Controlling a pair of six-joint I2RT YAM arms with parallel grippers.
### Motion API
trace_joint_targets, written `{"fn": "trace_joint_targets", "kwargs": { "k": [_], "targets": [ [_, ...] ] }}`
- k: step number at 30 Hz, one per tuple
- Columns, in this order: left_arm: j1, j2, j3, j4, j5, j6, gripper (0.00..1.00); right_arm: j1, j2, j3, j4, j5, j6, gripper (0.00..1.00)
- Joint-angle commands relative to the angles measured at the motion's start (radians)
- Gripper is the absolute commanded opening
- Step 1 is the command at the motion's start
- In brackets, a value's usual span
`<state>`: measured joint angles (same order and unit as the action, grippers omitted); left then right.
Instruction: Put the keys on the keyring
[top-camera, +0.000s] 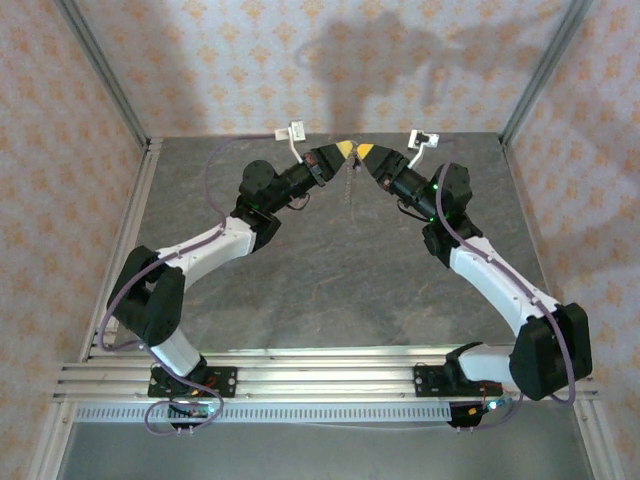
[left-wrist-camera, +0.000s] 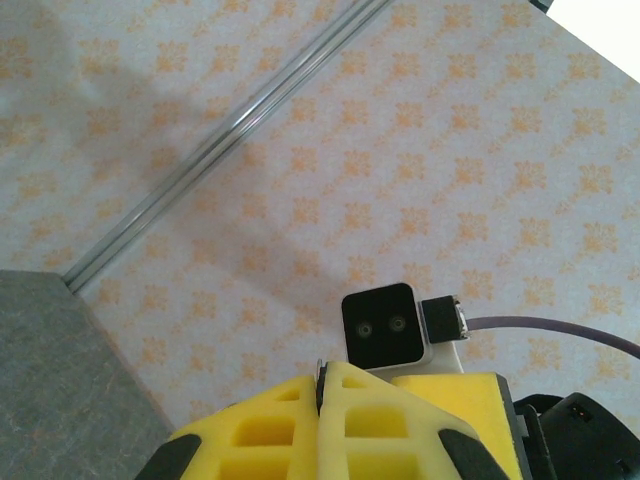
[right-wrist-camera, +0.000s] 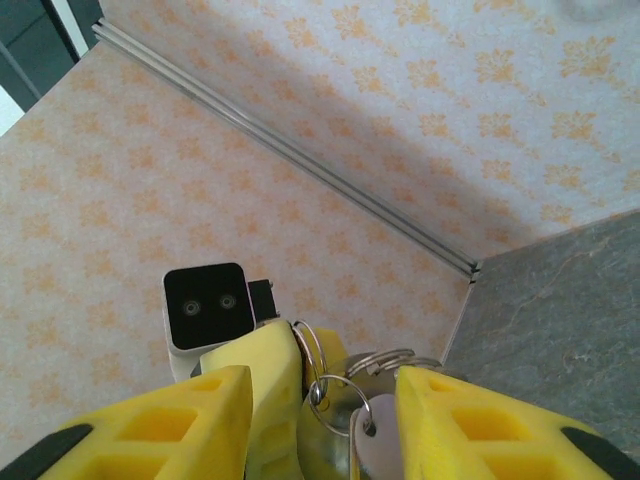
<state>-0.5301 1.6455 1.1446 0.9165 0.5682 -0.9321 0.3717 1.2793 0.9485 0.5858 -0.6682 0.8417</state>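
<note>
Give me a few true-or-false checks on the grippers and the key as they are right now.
1. The left gripper is shut. True.
2. The key lies on the table. False: it sits among metal rings between the fingers of the right gripper.
3. The right gripper's fingers stand apart. True.
4. The grippers are at opposite ends of the table. False: their tips nearly meet over the far middle.
</note>
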Motion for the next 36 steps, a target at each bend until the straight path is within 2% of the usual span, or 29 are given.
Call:
{"fn": "trace_joint_targets", "kwargs": {
  "k": [1, 5, 13, 16, 18, 23, 30, 33, 36],
  "targets": [
    [0.000, 0.001, 0.048, 0.070, 0.021, -0.020, 0.00, 0.004, 0.013, 0.015, 0.071, 0.009, -0.009, 0.37],
    [-0.001, 0.005, 0.056, 0.068, 0.021, -0.023, 0.00, 0.004, 0.032, 0.016, 0.091, -0.012, 0.004, 0.32],
    [0.000, 0.016, 0.066, 0.071, 0.016, -0.030, 0.00, 0.004, 0.036, -0.008, 0.120, -0.026, 0.021, 0.09],
    [0.000, 0.021, 0.066, 0.072, 0.015, -0.030, 0.00, 0.004, 0.032, -0.019, 0.129, -0.030, 0.028, 0.06],
    [0.000, 0.022, 0.067, 0.074, 0.012, -0.032, 0.00, 0.004, 0.029, -0.024, 0.132, -0.031, 0.030, 0.09],
    [0.000, 0.031, 0.067, 0.082, 0.012, -0.037, 0.00, 0.007, 0.029, -0.025, 0.135, -0.035, 0.034, 0.25],
    [0.000, 0.034, 0.068, 0.087, 0.002, -0.039, 0.00, 0.009, 0.027, -0.032, 0.134, -0.034, 0.032, 0.25],
    [0.000, 0.036, 0.070, 0.086, 0.003, -0.040, 0.00, 0.008, 0.019, -0.044, 0.135, -0.029, 0.032, 0.35],
    [0.000, 0.039, 0.070, 0.085, 0.004, -0.043, 0.00, 0.007, 0.002, -0.050, 0.128, -0.007, 0.021, 0.38]
  ]
}}
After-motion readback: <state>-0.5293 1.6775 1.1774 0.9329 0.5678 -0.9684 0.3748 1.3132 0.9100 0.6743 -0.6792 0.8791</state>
